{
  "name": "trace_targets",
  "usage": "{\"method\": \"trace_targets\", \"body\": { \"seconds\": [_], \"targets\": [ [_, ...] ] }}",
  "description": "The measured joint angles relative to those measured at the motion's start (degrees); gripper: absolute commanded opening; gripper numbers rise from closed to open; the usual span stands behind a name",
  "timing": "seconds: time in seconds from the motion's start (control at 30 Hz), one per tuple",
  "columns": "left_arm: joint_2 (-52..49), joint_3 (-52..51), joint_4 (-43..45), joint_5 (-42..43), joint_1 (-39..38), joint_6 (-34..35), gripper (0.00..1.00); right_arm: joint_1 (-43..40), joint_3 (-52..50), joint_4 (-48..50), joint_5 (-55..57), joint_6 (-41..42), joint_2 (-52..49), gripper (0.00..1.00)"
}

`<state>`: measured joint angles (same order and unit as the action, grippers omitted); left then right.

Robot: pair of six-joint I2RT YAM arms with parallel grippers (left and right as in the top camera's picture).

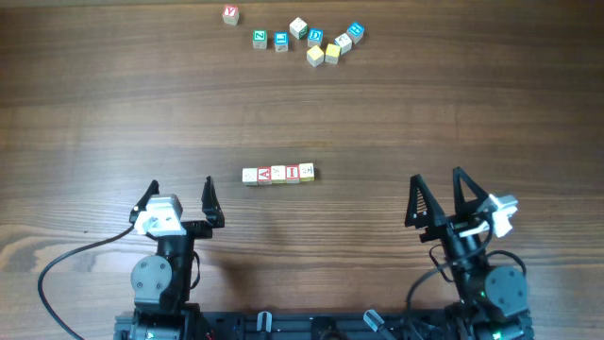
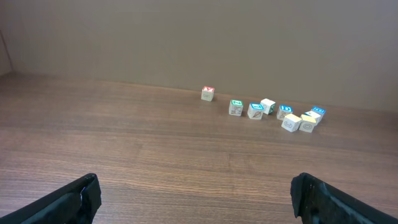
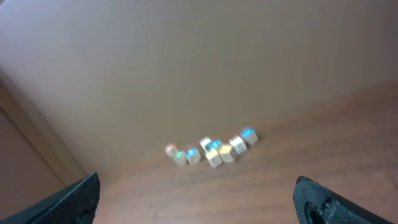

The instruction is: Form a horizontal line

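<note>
Black left tool (image 1: pixel 179 189) and right tool (image 1: pixel 436 179) gape empty before a straight row of five pale wooden letter cubes (image 1: pixel 277 174).

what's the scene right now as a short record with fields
surface: wooden table
task row: horizontal line of five cubes side by side, mid-table
other cubes: loose cubes scattered on the far side
left arm: left pincer open, empty
right arm: right pincer open, empty
contact: neither pincer touches any cube
</note>
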<state>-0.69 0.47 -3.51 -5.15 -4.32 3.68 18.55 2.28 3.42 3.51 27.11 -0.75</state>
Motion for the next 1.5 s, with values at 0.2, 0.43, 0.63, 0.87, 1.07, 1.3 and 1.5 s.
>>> {"method": "trace_targets", "body": {
  "seconds": [0.2, 0.43, 0.63, 0.87, 1.07, 1.3, 1.5],
  "targets": [
    [0.0, 0.0, 0.0, 0.0, -0.02, 0.0, 1.0, -3.19, -1.95, 1.38, 0.0, 0.0, 0.02, 1.0],
    [0.0, 0.0, 0.0, 0.0, 0.0, -0.02, 1.0, -7.26, -1.92, -2.93, 0.0, 0.0, 0.02, 1.0],
    [0.0, 0.0, 0.0, 0.0, 0.0, 0.0, 1.0, -8.0, -1.92, -2.95, -0.02, 0.0, 0.02, 1.0],
    [0.0, 0.0, 0.0, 0.0, 0.0, 0.0, 1.0, -8.0, -1.92, -2.95, -0.02, 0.0, 0.02, 1.0],
    [0.0, 0.0, 0.0, 0.0, 0.0, 0.0, 1.0, -8.0, -1.92, -2.93, 0.79, -3.26, 0.02, 0.99],
    [0.0, 0.0, 0.0, 0.0, 0.0, -0.02, 1.0, -8.0, -1.92, -2.93, 0.79, -33.33, -2.97, 1.0],
    [0.0, 0.0, 0.0, 0.0, 0.0, -0.02, 1.0, -8.0, -1.92, -2.95, 0.81, -41.09, -5.68, 1.0]
  ]
}}
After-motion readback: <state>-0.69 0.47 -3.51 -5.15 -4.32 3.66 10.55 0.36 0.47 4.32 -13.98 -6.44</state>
